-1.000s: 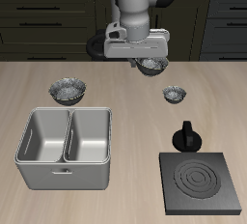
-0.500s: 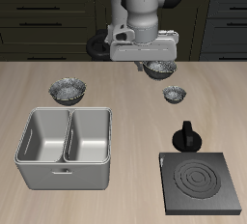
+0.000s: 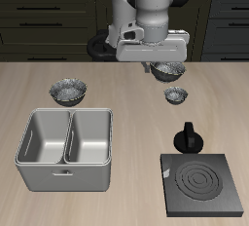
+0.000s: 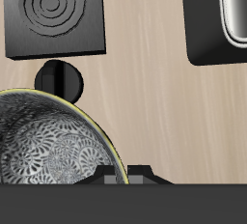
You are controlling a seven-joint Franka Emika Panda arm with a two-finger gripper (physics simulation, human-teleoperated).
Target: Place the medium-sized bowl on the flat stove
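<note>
Front-high exterior view facing robot, downward close wrist view, both sharing flat stove (image 3: 202, 182) (image 4: 55, 15)

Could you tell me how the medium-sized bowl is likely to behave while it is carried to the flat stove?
The medium-sized bowl looks metallic and rigid, so it probably won't flex. It seems held at its rim by the gripper, so it may swing or tilt. Its round underside could let it rock on the flat stove.
</note>
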